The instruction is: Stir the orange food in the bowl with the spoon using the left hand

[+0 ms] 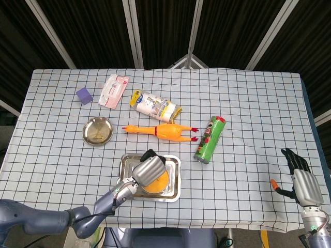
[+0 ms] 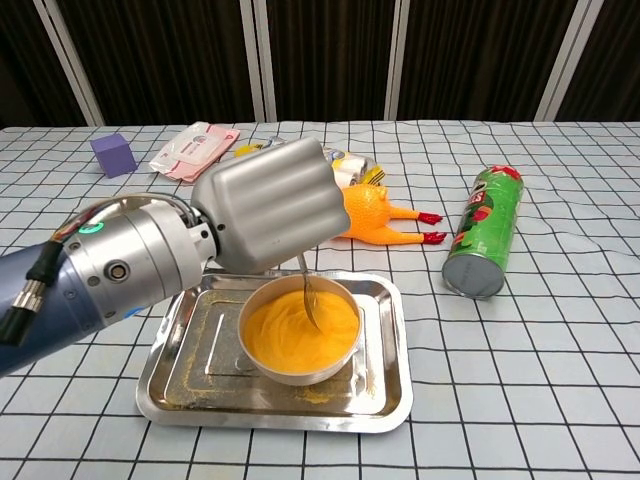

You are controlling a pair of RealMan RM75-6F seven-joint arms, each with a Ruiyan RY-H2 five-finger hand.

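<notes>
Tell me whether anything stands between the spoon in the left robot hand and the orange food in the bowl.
Nothing visible does. The left robot hand holds the spoon from above, and its tip is already dipped into the orange food inside the bowl, which sits on the metal tray.
</notes>
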